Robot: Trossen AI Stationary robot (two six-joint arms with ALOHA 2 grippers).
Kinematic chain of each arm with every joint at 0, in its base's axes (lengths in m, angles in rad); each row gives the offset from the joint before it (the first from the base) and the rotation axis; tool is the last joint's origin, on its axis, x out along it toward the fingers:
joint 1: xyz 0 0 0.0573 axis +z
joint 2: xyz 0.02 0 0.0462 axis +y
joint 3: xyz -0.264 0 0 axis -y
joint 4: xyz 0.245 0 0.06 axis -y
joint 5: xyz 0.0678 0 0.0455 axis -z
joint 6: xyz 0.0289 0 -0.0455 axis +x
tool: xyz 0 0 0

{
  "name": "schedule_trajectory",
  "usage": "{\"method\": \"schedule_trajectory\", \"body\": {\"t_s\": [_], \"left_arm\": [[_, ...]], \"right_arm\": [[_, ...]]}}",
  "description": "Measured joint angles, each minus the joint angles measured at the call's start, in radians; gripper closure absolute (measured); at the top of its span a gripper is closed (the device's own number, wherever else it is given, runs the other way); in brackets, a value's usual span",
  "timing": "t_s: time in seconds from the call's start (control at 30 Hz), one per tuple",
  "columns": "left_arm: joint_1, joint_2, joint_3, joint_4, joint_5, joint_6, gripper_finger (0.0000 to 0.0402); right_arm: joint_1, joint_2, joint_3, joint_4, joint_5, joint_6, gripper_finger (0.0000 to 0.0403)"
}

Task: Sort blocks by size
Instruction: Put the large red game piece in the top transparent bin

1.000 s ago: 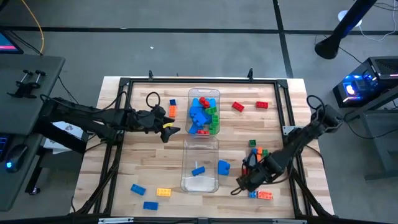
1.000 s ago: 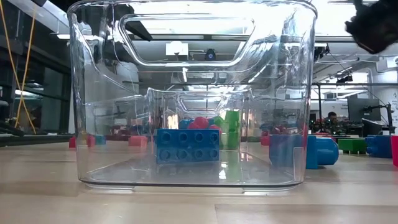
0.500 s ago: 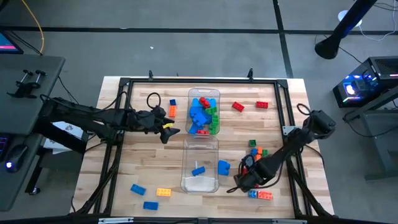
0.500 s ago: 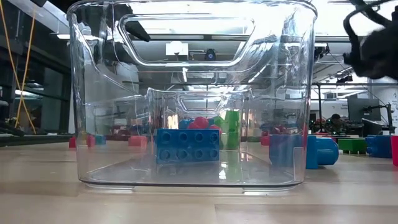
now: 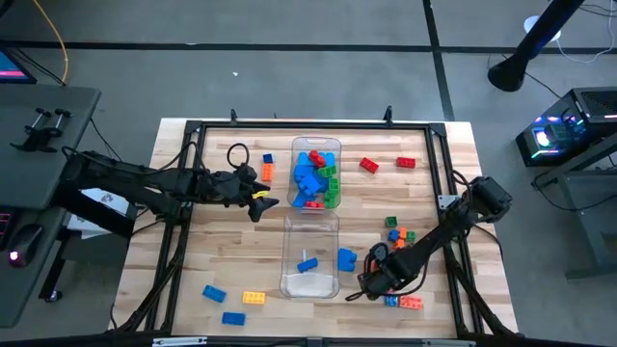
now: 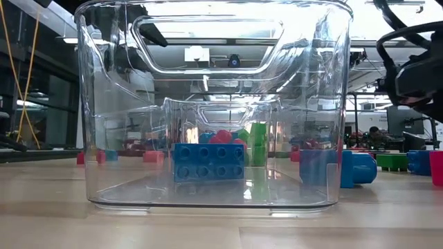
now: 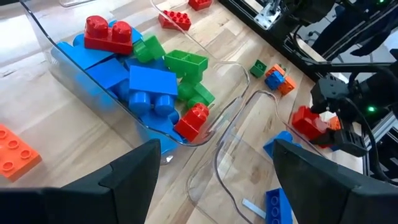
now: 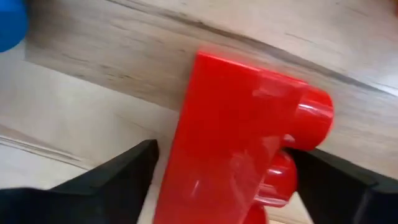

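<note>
Item: red block [image 8: 236,143], large, studded, standing between the two fingers of the right gripper [image 5: 369,282], jaws set wide about it, both fingers close at its sides; whether it is off the wooden table [image 5: 231,246] cannot be told. Location: just beside the near clear bin [image 5: 310,253], on the side away from the left arm, a blue block [image 5: 346,257] lying between the two. Change: against the earliest high view, the right gripper has shifted nearer to that bin, and in the low view its dark bulk has come lower beside the bin's wall. Near clear bin: holds one small blue block [image 6: 208,161]. Far clear bin [image 5: 316,173], set end to end with the near one: holds a heap of large blue, green and red blocks [image 7: 149,81]. Loose blocks around the near bin: an orange one [image 5: 411,303] just beyond the right gripper; a small green and orange cluster [image 5: 397,229] on the same side; two red ones [image 5: 386,163] farther off, beside the far bin; two blue [image 5: 223,306] and one yellow [image 5: 254,298] on the opposite side. Left gripper [image 5: 261,200]: beside the far bin, above the table, jaws wide and empty, unchanged in place; an orange block [image 5: 266,170] lies near it
</note>
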Motion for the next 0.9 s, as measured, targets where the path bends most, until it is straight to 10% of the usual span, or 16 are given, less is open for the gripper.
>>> {"method": "schedule_trajectory", "body": {"t_s": [0.17, 0.4, 0.67, 0.9], "left_arm": [[0.0, 0.0, 0.0, 0.0, -0.005, 0.0, 0.0108], [0.0, 0.0, 0.0, 0.0, -0.007, 0.0, 0.0108], [0.026, 0.0, 0.0, 0.001, -0.007, -0.017, 0.0108], [0.04, 0.0, 0.0, 0.003, -0.006, -0.044, 0.0108]], "right_arm": [[-0.008, -0.036, -0.007, -0.016, -0.004, -0.028, 0.0147], [-0.009, -0.221, -0.007, -0.096, 0.063, -0.099, 0.0148], [-0.102, -0.471, 0.045, 0.072, 0.47, -0.351, 0.0148], [-0.284, -0.34, 0.051, 0.54, 0.268, -0.822, 0.0148]]}}
